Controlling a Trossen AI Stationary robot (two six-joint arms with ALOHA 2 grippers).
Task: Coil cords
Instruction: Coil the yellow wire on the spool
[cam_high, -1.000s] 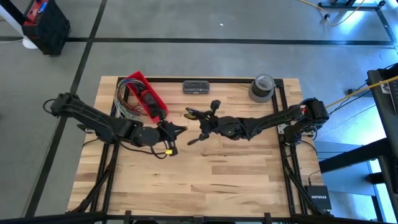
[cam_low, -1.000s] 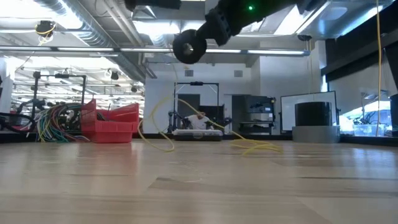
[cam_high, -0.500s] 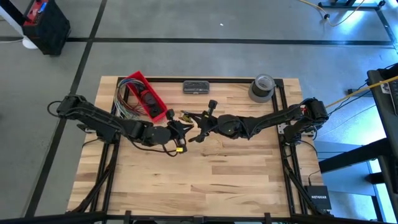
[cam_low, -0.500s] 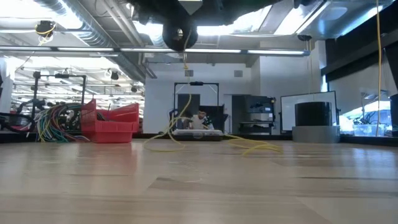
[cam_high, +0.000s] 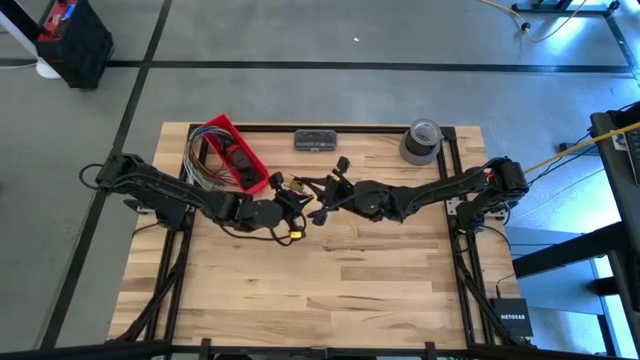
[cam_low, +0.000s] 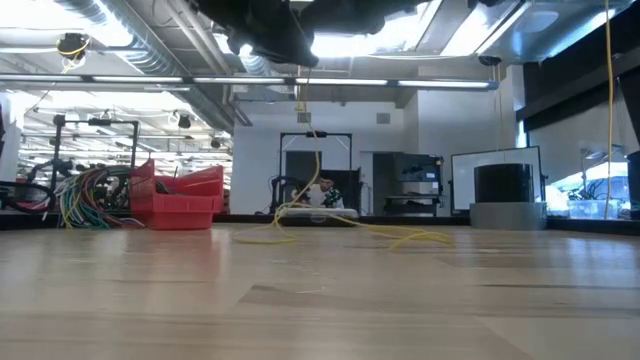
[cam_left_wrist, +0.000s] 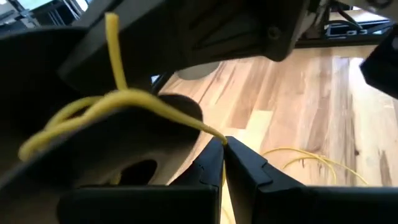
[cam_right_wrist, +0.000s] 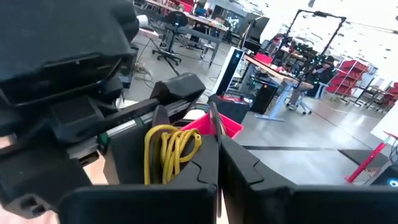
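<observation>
While both arms meet above the table's middle, the only legible writing is "NETGEAR" on a black box (cam_high: 511, 318) on the table's right front corner. From left to right along the far edge stand a red bin (cam_high: 234, 152) with a bundle of coloured wires (cam_high: 197, 160), a small dark tray (cam_high: 314, 139) and a grey tape roll (cam_high: 421, 140). The left gripper (cam_high: 300, 196) is closed, pinching the cords (cam_left_wrist: 130, 99), which loop up from its fingertips. The right gripper (cam_high: 318, 186), also closed, carries a small coil of the same yellow strand. More cord trails down to the wood (cam_low: 330, 222). The near half of the table (cam_high: 340, 290) lies bare to its front edge.
</observation>
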